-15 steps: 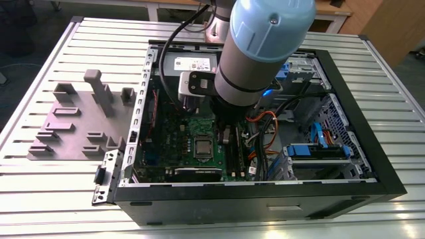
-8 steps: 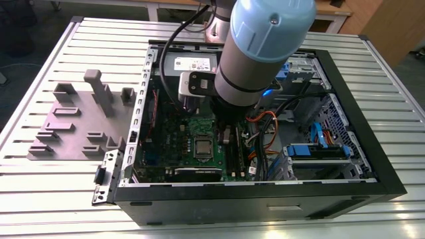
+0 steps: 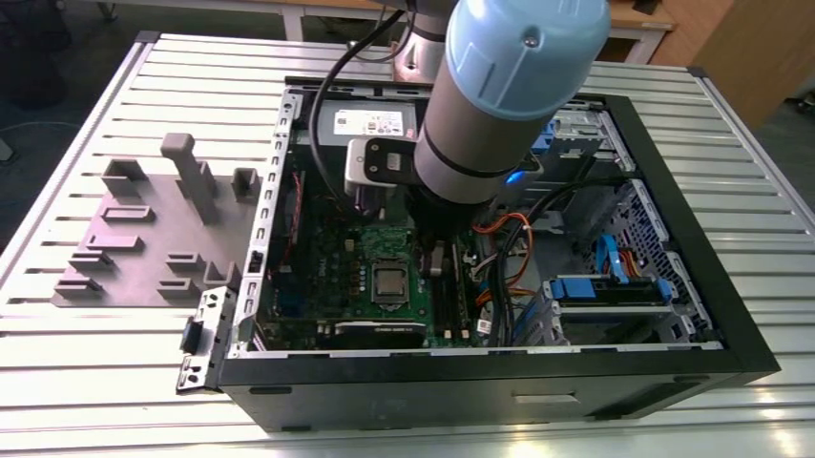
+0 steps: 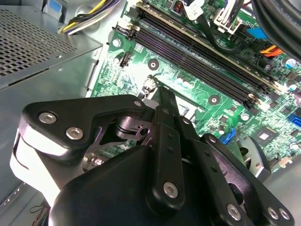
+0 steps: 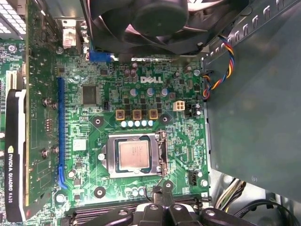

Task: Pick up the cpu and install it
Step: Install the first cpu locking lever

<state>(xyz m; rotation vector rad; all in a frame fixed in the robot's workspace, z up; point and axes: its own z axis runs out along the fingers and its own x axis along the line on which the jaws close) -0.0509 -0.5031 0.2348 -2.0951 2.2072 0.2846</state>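
Observation:
The cpu [image 5: 134, 155] lies flat in its socket on the green motherboard [image 5: 94, 70], silvery top up, with the metal frame around it; in the exterior view the cpu [image 3: 386, 280] sits in the middle of the board inside the open computer case [image 3: 510, 367]. My gripper [image 5: 162, 186] hovers just beside the socket's edge, close to the thin latch lever, apart from the cpu. Its black fingers [image 4: 162, 101] come together at the tips with nothing between them. In the exterior view the gripper [image 3: 437, 246] hangs under the blue-grey arm, over the board.
A graphics card [image 5: 14, 155] stands along one side of the board and a black fan [image 5: 155, 19] at another. Memory slots [image 4: 197, 52] run close behind the gripper. Orange and black cables [image 3: 510, 253] and blue drive bays [image 3: 612, 286] fill the case's right. A grey fixture [image 3: 153, 229] lies outside.

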